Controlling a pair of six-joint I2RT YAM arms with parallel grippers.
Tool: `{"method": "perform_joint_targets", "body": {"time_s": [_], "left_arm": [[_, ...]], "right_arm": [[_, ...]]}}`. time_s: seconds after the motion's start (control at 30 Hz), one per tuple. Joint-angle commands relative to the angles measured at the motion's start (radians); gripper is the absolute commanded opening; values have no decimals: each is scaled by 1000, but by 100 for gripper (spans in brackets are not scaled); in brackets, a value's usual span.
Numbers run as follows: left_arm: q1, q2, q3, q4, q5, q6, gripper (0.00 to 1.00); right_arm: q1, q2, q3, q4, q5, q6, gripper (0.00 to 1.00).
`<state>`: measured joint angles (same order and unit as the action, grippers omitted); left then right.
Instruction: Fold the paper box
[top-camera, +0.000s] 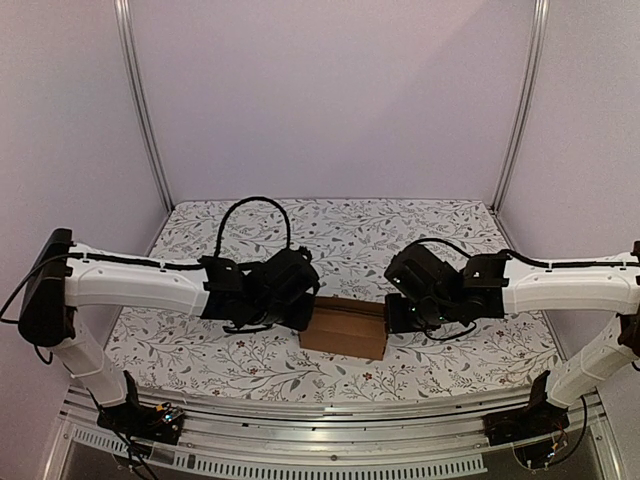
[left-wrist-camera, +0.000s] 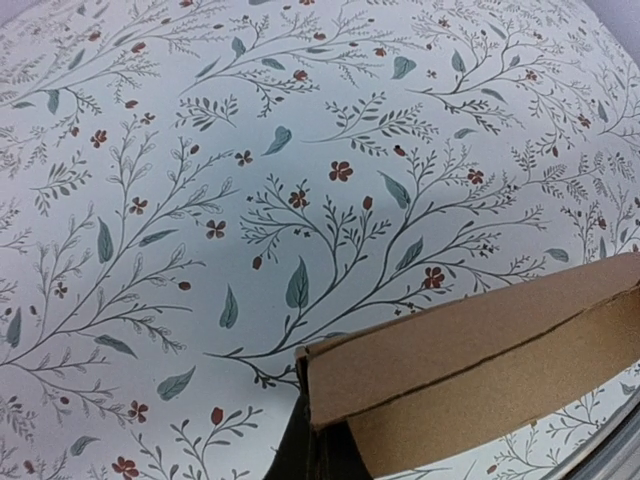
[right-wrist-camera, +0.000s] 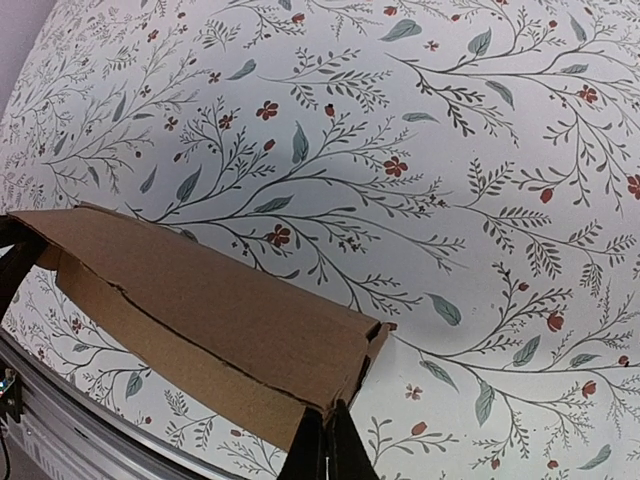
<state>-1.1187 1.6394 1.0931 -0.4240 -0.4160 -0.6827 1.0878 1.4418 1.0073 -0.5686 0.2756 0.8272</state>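
The paper box (top-camera: 343, 328) is a brown cardboard carton, folded into a long shape, lying crosswise between my two grippers near the table's front. My left gripper (top-camera: 304, 304) is shut at its left end. In the left wrist view the dark fingers (left-wrist-camera: 300, 450) meet under the paper box's (left-wrist-camera: 480, 360) end corner. My right gripper (top-camera: 393, 312) is shut at the right end. Seen from the right wrist, its fingertips (right-wrist-camera: 310, 445) pinch the lower corner edge of the paper box (right-wrist-camera: 200, 300). A crease or seam runs along the box's side.
The table wears a white cloth with a floral print (top-camera: 350, 235). A metal rail (top-camera: 330, 410) runs along the near edge, just in front of the box. Plain walls and two metal posts (top-camera: 140, 100) close the back and sides.
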Motion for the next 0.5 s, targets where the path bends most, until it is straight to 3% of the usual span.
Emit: {"method": "perform_joint_targets", "body": {"time_s": [0.0, 0.47], "left_arm": [[-55, 68, -63, -118, 114, -14, 0], [-80, 70, -75, -81, 131, -24, 0]], "right_arm": [[7, 38, 15, 30, -102, 77, 0], [39, 65, -62, 30, 16, 130, 0]]}}
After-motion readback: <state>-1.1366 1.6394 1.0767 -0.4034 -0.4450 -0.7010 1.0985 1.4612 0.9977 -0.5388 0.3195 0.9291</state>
